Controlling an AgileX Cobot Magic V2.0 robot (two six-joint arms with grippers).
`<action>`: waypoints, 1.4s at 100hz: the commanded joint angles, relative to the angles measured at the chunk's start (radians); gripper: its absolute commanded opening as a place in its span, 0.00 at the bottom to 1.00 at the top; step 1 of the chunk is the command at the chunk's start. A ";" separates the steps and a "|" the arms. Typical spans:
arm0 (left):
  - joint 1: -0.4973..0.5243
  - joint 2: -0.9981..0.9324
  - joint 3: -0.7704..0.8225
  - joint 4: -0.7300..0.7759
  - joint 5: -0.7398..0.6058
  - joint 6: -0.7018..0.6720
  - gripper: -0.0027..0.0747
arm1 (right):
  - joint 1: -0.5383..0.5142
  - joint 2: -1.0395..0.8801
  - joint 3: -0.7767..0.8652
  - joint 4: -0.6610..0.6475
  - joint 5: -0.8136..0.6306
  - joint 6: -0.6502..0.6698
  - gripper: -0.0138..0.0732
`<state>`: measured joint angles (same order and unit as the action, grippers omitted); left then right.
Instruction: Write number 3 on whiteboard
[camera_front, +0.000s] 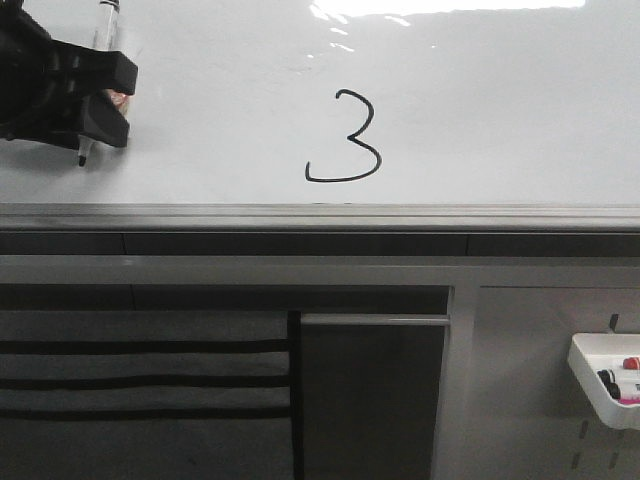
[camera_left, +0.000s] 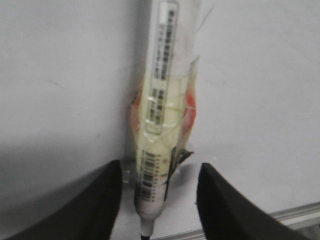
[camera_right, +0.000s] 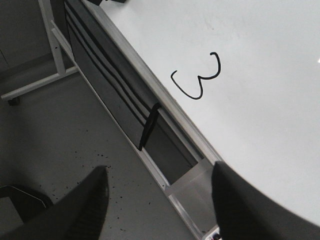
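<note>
Black marker line already made up a full number 3 (camera_front: 345, 140) on the whiteboard (camera_front: 500, 120), sitting just above the grey rail (camera_front: 320, 215) at the board's lower edge, roughly mid-width; also showed in right wrist view (camera_right: 197, 75). Looked closed out: top bow, middle notch, long lower curl all present. Judged writing step done, w/ only pull-off left.

Left gripper (camera_front: 100, 95) sat well to the left of the 3, near board's left edge, open around the marker (camera_front: 103, 40). Marker lay on the board by itself, roughly upright, cap end up, nib down. Nib (camera_front: 82, 158) hung above the rail, near or on the board surface; couldn't tell which. Left wrist view showed barrel (camera_left: 160, 100) w/ barcode label, between the open fingers (camera_left: 100, 200), w/ an orange-red item in clear wrapper beneath.

Right gripper (camera_right: 160, 210) spread wide, nothing between fingers, touching nothing; hung out in front of the board, below and to the side of the 3.

Next move prob. called for backing left gripper away, leaving marker on the board. Small white tray (camera_front: 600, 375) w/ other markers sat well below the rail, to the right of the 3.
</note>
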<state>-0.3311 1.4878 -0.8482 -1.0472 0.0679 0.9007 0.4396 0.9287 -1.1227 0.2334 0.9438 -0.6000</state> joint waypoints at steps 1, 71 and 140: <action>0.008 -0.037 -0.024 0.039 -0.031 -0.012 0.64 | -0.006 -0.017 -0.024 -0.028 -0.019 0.060 0.62; 0.312 -0.854 0.000 0.459 0.608 -0.188 0.50 | -0.006 -0.434 0.327 -0.331 -0.180 0.809 0.25; 0.362 -1.003 0.297 0.290 0.448 -0.309 0.01 | -0.006 -0.511 0.475 -0.340 -0.281 0.809 0.07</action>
<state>0.0305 0.4797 -0.5378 -0.7168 0.5765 0.6036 0.4396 0.4112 -0.6256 -0.0859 0.7329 0.2091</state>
